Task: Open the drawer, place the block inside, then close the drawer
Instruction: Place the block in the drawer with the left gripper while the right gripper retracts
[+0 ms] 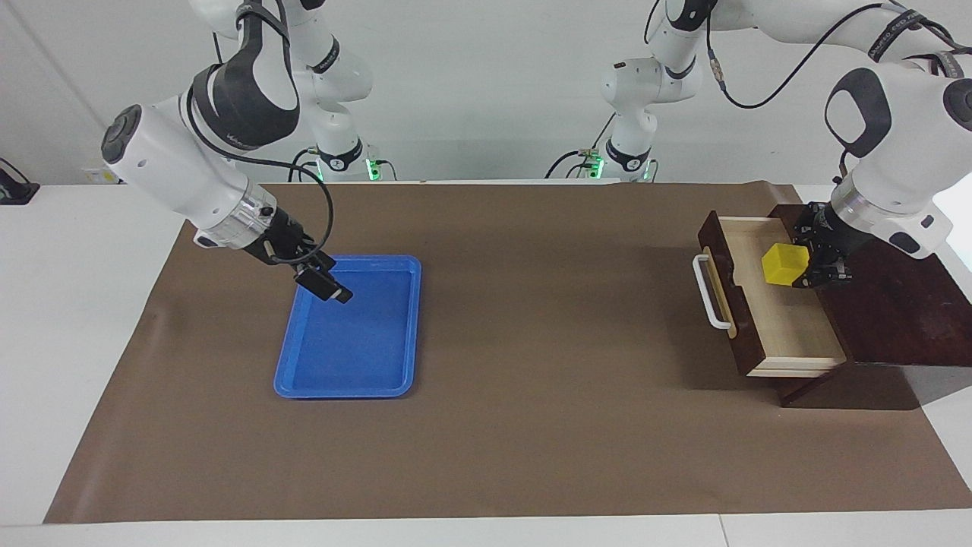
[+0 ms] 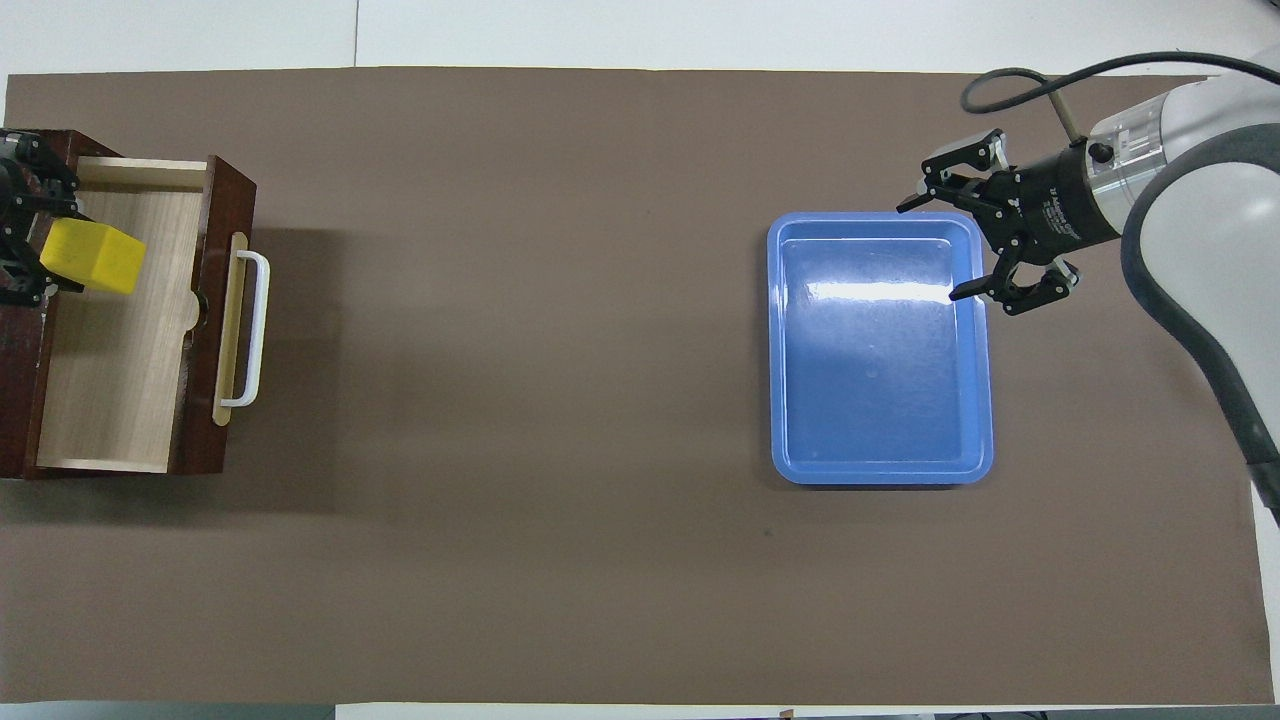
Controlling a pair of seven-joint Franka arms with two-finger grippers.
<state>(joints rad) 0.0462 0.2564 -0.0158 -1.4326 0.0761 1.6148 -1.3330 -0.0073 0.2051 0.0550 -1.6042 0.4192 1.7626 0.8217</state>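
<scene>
The dark brown drawer (image 1: 790,327) (image 2: 120,380) stands pulled out of its dark wooden box (image 1: 888,281) at the left arm's end of the table, its pale interior bare. Its white bar handle (image 1: 710,292) (image 2: 255,330) faces the middle of the table. My left gripper (image 1: 799,267) (image 2: 40,250) is shut on the small yellow block (image 1: 782,264) (image 2: 92,257) and holds it in the air over the part of the drawer's inside nearest the box. My right gripper (image 1: 323,277) (image 2: 932,250) hangs open and holds nothing, over a corner of the blue tray.
A blue plastic tray (image 1: 288,380) (image 2: 880,470) with nothing in it lies on the brown mat (image 1: 531,342) toward the right arm's end of the table. White tabletop borders the mat on all sides.
</scene>
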